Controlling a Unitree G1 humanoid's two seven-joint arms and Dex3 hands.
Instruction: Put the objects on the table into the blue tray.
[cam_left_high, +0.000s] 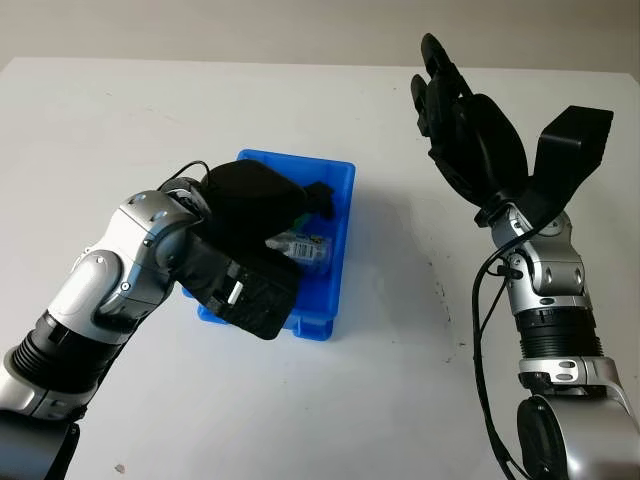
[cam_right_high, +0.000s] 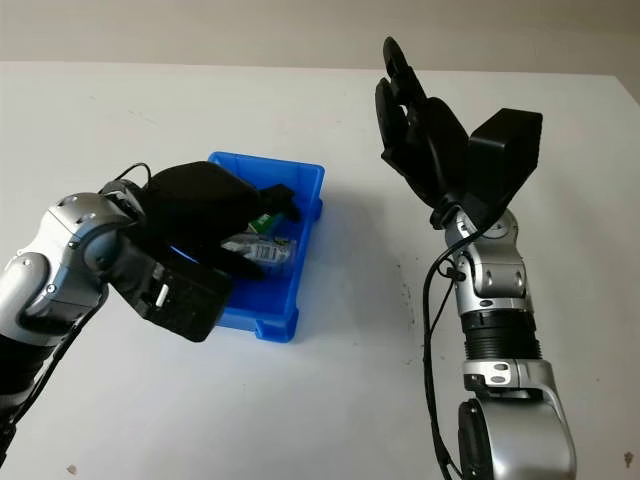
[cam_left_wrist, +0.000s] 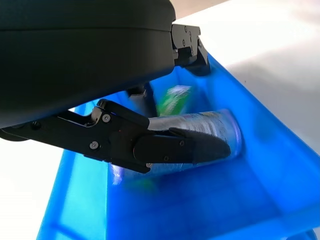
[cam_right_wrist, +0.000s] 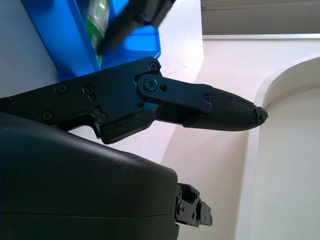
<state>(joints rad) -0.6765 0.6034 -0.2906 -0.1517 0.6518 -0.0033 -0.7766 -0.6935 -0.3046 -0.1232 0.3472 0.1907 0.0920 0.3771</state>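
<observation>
Closest to my head camera, my left arm comes in from the bottom left and ends with my left hand (cam_left_high: 262, 215) down inside the one blue tray (cam_left_high: 345, 180), which sits left of centre on the white table (cam_left_high: 390, 380). I count one clear plastic bottle (cam_left_wrist: 212, 125) lying on its side in the tray, with a green label or wrapper (cam_left_wrist: 174, 99) just behind it; whether that green piece belongs to the bottle or is a second item, I cannot tell. From the left wrist camera, one black finger (cam_left_wrist: 185, 147) lies along the bottle and touches it, but I cannot tell whether the hand is actually clamped around it or merely resting against it.

Further right, well apart from the tray, my right hand (cam_left_high: 455, 110) is raised above the table. It holds nothing and is open, its fingers (cam_right_wrist: 225, 107) pointing away from me.
</observation>
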